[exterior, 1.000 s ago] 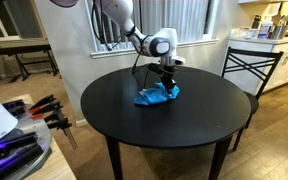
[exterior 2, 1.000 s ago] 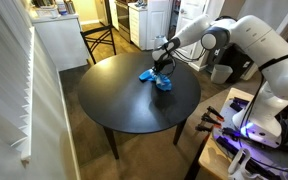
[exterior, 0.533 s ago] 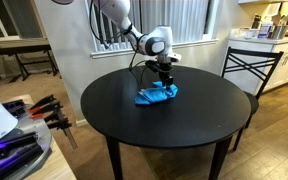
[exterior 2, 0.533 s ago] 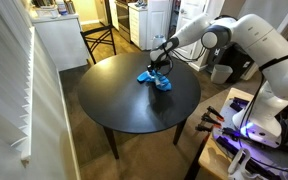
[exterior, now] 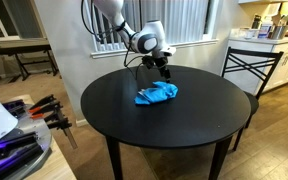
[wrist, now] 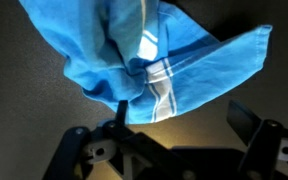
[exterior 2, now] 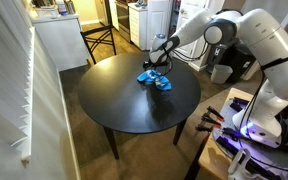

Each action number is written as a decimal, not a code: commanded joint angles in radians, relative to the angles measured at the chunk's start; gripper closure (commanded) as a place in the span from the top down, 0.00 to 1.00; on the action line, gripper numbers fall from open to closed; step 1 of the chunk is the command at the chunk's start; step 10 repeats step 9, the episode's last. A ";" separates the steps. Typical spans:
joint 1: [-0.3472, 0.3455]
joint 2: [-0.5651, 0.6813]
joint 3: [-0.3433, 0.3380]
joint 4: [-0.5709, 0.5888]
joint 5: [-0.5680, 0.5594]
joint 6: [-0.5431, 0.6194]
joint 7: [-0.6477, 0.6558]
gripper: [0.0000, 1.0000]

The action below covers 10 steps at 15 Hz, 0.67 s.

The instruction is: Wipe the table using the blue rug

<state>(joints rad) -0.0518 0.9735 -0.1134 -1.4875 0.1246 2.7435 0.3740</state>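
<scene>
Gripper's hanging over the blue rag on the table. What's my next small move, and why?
Probably lower straight down onto the crumpled blue cloth rag and close on its bunched middle. The Robotiq gripper hangs above it, apart, jaws open and empty in the wrist view. The rag lies loose on the round black table, so no wiping can start ungripped.

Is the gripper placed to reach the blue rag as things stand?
Probably yes: the gripper hangs open just above the blue rag, and nothing stands between them on the table.
</scene>
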 commanded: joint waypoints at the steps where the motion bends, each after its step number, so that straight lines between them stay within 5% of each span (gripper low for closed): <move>1: 0.042 -0.070 -0.029 -0.119 0.025 0.063 0.036 1.00; 10: 0.048 -0.035 -0.029 -0.088 0.021 0.054 0.027 1.00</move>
